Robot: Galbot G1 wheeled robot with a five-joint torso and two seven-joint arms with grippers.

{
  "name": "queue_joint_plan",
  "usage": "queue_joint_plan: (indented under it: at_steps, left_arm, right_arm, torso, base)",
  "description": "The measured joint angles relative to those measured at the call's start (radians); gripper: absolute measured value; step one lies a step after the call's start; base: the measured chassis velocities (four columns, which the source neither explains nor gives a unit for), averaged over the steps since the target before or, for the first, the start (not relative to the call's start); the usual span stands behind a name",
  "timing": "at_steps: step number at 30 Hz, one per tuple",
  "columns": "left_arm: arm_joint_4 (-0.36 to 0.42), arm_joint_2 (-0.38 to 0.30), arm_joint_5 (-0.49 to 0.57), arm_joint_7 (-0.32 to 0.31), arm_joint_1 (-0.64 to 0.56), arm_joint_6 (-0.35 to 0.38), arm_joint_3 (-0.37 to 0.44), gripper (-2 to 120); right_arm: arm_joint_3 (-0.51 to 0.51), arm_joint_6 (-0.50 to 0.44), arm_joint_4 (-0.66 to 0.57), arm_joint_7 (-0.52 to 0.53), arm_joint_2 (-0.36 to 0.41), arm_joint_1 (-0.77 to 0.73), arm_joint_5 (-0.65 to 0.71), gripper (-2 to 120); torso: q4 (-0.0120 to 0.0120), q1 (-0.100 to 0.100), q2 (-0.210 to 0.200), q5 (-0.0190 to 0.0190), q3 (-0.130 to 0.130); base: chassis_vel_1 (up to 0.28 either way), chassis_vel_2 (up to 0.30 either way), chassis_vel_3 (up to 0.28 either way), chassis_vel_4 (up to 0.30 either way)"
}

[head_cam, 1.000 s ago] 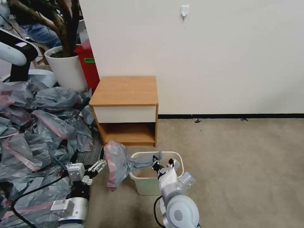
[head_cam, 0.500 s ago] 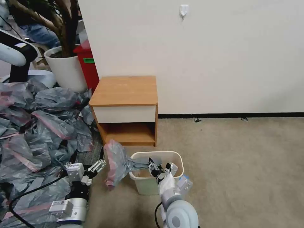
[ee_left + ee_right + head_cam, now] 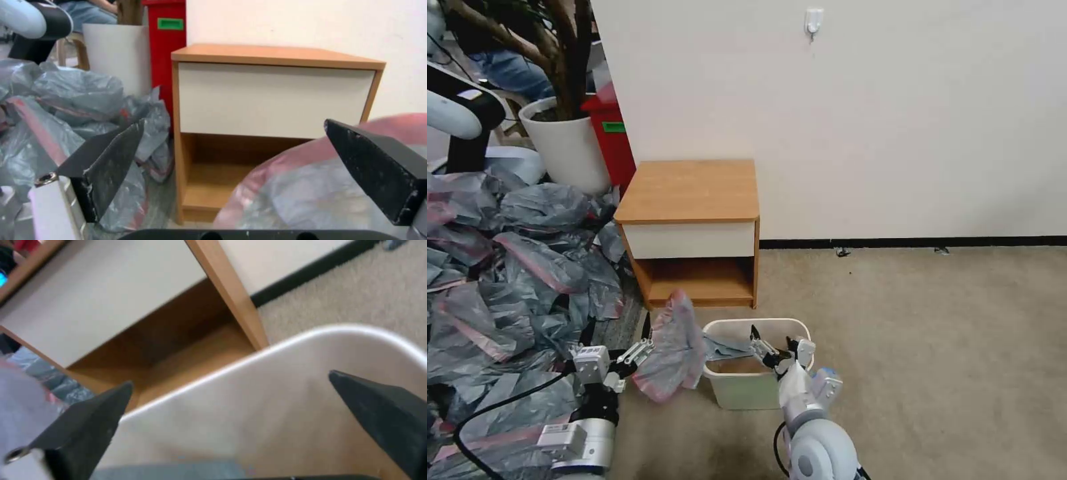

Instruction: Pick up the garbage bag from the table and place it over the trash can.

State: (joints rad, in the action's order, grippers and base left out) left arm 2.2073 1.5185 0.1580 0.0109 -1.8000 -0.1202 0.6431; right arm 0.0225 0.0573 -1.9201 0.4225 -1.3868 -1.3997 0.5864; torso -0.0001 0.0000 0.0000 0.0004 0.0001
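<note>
Draping one trash can (image 3: 758, 390): one garbage bag (image 3: 670, 350), two grippers beside it, jaws spread, empty.

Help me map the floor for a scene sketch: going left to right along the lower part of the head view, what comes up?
heap of bags → left gripper, open → garbage bag, draped over the bin's left rim → trash can → right gripper, open over the bin → bare carpet.
</note>
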Motion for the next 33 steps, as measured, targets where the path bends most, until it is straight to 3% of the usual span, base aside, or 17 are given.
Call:
queue_joint_plan:
  at_steps: [10,18,27,31,32,33]
  left_arm:
    - [-0.022,0.009,-0.024,0.004,-0.002,-0.007,-0.012,100]
    - [-0.038,0.015,-0.040,0.019,-0.004,-0.010,-0.018,100]
    - [-0.020,0.005,-0.025,0.038,-0.012,-0.019,-0.012,100]
    - [0.040,-0.020,0.130,0.156,-0.024,-0.051,-0.006,100]
    - [0.040,-0.020,0.130,0.156,-0.024,-0.051,-0.006,100]
    - [0.068,-0.030,0.191,0.206,-0.027,-0.050,-0.007,100]
  right_arm:
    - [0.019,-0.006,-0.068,-0.020,0.016,0.002,-0.029,114]
    - [0.062,-0.009,-0.095,-0.021,0.030,0.013,-0.031,103]
    - [0.081,-0.010,-0.128,-0.021,0.036,0.016,-0.031,100]
    - [0.089,-0.008,-0.151,-0.021,0.043,0.007,-0.030,100]
    - [0.089,-0.008,-0.151,-0.021,0.043,0.007,-0.030,100]
    - [0.092,-0.008,-0.156,-0.021,0.044,0.006,-0.030,100]
  torso:
    - [0.0000,0.000,0.000,-0.0004,0.000]
    - [0.0000,0.000,0.000,-0.0003,0.000]
    - [0.0001,0.000,0.000,-0.0004,0.000]
    - [0.0001,0.000,0.000,-0.0005,0.000]
    - [0.0001,0.000,0.000,-0.0005,0.000]
    - [0.0001,0.000,0.000,-0.0004,0.000]
  base:
    - [0.000,0.000,0.000,0.000]
    - [0.000,0.000,0.000,0.000]
    - [0.000,0.000,0.000,0.000]
    - [0.000,0.000,0.000,0.000]
    - [0.000,0.000,0.000,0.000]
    - [0.000,0.000,0.000,0.000]
